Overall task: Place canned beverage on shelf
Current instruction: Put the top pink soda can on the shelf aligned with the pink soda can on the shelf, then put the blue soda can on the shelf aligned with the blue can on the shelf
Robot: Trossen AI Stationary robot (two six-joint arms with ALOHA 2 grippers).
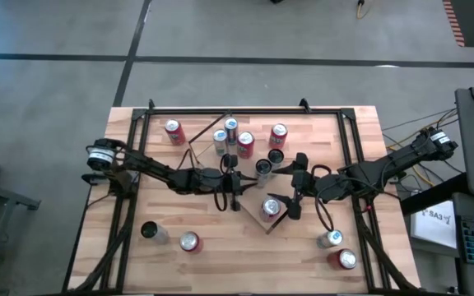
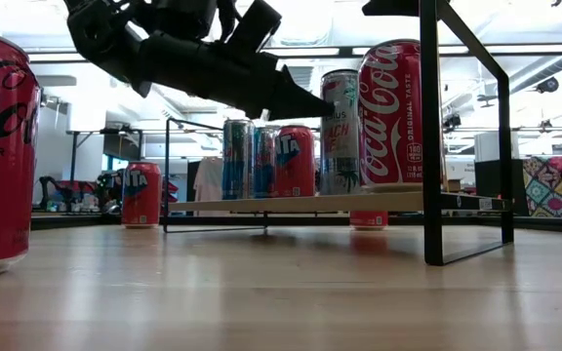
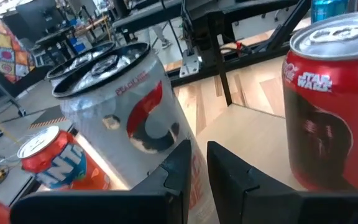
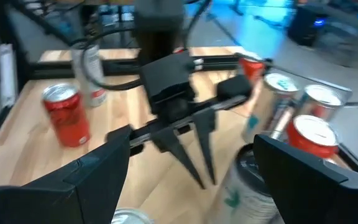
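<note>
The shelf (image 2: 261, 204) is a light-wood board raised a little off the table, standing askew in its middle (image 1: 257, 224). Several cans stand on it, among them a red cola can (image 1: 271, 208) (image 3: 334, 106) and a tall silver can (image 1: 263, 168) (image 3: 123, 106). My left gripper (image 1: 236, 197) (image 3: 199, 168) (image 2: 325, 105) is shut and empty. It hovers over the shelf and points between those two cans. My right gripper (image 1: 289, 205) (image 4: 191, 138) is open, up above the shelf beside the red cola can, facing the left gripper (image 4: 205, 177).
Loose cans stand on the tabletop: two at the near left (image 1: 153, 233) (image 1: 189, 241), two at the near right (image 1: 329, 238) (image 1: 346, 259), one at the far left (image 1: 172, 130). Black frame bars (image 2: 432, 127) rise around the table.
</note>
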